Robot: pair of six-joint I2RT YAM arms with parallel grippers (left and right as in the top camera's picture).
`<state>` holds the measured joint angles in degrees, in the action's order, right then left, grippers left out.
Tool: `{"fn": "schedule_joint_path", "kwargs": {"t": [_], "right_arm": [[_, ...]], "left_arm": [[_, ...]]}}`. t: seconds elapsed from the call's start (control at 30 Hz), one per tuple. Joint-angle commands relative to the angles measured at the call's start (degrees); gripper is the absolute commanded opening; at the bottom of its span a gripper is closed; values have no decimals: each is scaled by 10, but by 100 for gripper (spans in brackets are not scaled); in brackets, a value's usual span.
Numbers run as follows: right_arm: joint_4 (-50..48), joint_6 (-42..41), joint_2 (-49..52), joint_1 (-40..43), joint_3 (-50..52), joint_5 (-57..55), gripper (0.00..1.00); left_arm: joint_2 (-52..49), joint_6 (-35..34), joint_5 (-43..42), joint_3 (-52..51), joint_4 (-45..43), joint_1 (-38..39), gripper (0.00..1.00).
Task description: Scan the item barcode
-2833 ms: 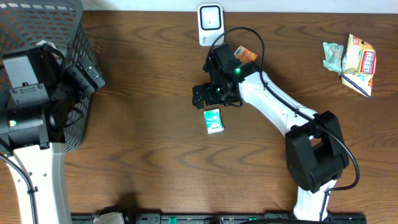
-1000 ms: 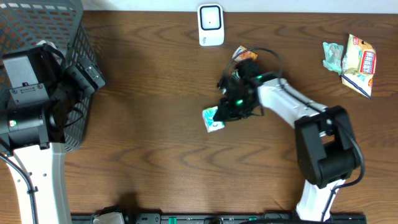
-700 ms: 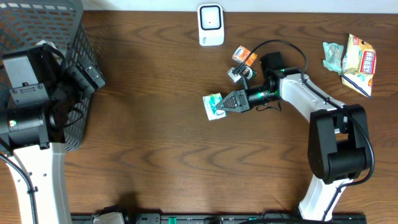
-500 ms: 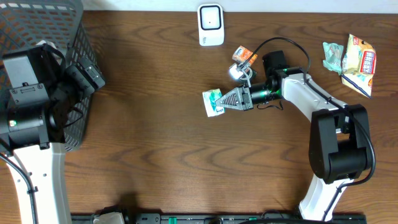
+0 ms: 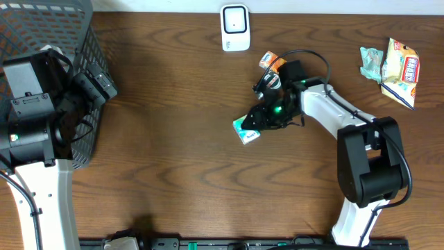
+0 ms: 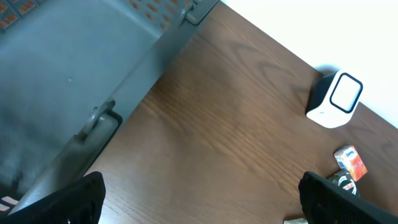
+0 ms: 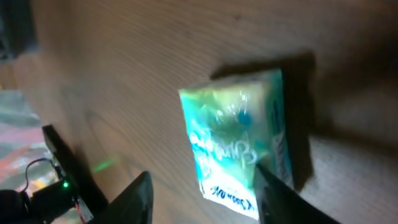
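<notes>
Green packet [image 5: 245, 130], orange box [image 5: 272, 61] nearby, white scanner [image 5: 235, 28] beyond

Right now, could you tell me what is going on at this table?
The right gripper is down at a green packet lying on the wooden table, its fingers apart on either side of it rather than clamped. The white scanner stands at the far edge, with the packet well short of it. The left gripper hangs open beside the grey basket, holding nothing.
</notes>
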<state>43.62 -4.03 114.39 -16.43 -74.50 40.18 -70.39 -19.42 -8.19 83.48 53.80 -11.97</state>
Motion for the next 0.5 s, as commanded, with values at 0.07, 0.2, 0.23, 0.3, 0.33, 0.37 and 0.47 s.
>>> {"fn": "schedule_joint_path", "kwargs": {"t": [0.07,0.2,0.23,0.3,0.33,0.37,0.47], "right_arm": [[73,-38,-25,-2,-42,-61,49],[99,-39,-66,-7,-51,-46,56],[100,-39,-75,-9,-51,-41,59],[99,-38,-97,-15,-51,-2,71],[92,-36,-104,-17,-51,24,72],[85,-37,-108,-17,-51,40,67],[60,-43,-111,-23,-50,99,68]], "left_arm": [[0,7,5,1,2,-2,98],[0,7,5,0,2,-2,98],[0,7,5,1,2,-2,98],[0,7,5,1,2,-2,98],[0,7,5,0,2,-2,98],[0,7,5,1,2,-2,98],[0,7,5,1,2,-2,97]]}}
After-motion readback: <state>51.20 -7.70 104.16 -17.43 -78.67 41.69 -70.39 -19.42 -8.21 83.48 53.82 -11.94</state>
